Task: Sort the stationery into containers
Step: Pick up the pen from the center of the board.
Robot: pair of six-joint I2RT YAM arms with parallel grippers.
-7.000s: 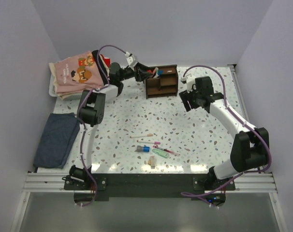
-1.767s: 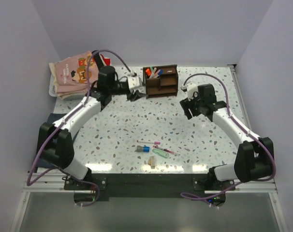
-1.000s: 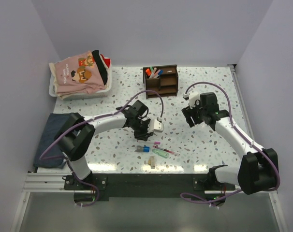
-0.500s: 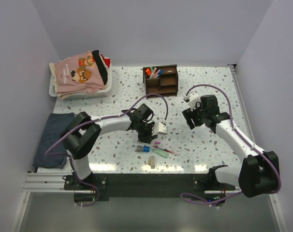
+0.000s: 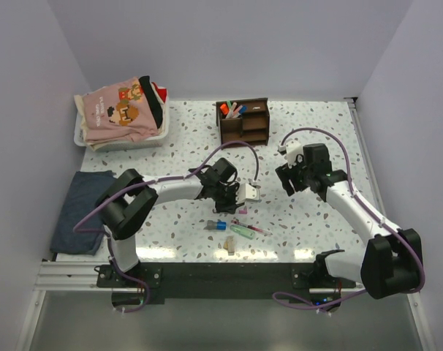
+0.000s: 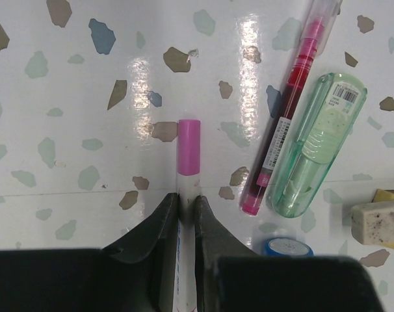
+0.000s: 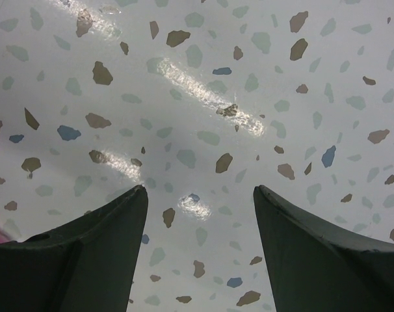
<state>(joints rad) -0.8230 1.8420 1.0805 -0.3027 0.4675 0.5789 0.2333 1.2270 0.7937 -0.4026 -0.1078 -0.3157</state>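
Left wrist view, lower centre: left gripper [image 6: 186, 213] jaws pinch the white barrel of a pink-capped pen [image 6: 188, 140], with the magenta pen [image 6: 285, 117] and mint green marker [image 6: 314, 146] just right of it. Top external view hides that grasp and shows the brown organizer [image 5: 244, 122] at upper centre. Right gripper [image 7: 199, 190] jaws are spread wide.

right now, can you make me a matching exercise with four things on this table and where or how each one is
Things:
1. left gripper
2. right gripper
3. green marker
4. wooden organizer

States:
A. at the far side of the table, pens standing in it
B. open over bare table
C. closed on the pink-capped pen
D. lying flat beside a pink pen

Pairs: 1-C, 2-B, 3-D, 4-A
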